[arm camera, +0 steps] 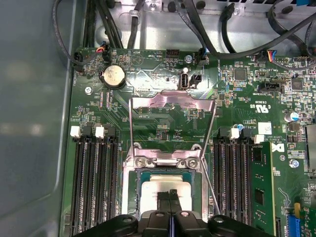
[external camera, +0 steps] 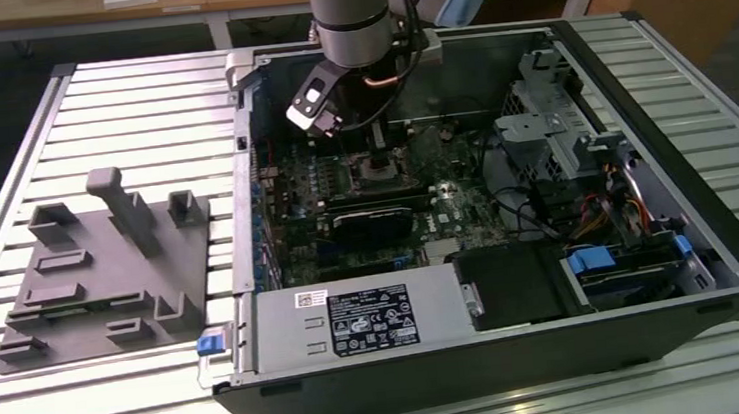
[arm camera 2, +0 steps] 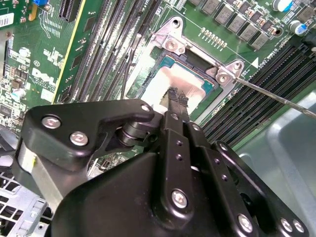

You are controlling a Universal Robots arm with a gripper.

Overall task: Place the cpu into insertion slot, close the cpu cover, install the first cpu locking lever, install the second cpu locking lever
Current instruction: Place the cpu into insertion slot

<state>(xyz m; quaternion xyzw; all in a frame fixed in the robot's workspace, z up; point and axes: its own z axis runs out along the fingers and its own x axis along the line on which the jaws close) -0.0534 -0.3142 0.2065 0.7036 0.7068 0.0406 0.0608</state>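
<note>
Silvery cpu (arm camera: 153,188) just blw closed fingers (arm camera: 164,202)

i find the case (external camera: 491,367) open on top, so approach from above is free. the gripper (arm camera: 170,196), fingers pressed together, takes up the room directly over the cpu (arm camera: 150,187). the cpu cover (arm camera: 173,103) lies swung back over the board, leaving the cpu unobstructed from above. a thin locking lever (arm camera 2: 276,96) juts out over the memory slots (arm camera: 94,182), which flank the cpu on two sides. in the exterior view a black card (external camera: 373,217) sits just beside the socket; cables (external camera: 598,212) and a drive cage (external camera: 550,121) crowd the exterior view's right.
</note>
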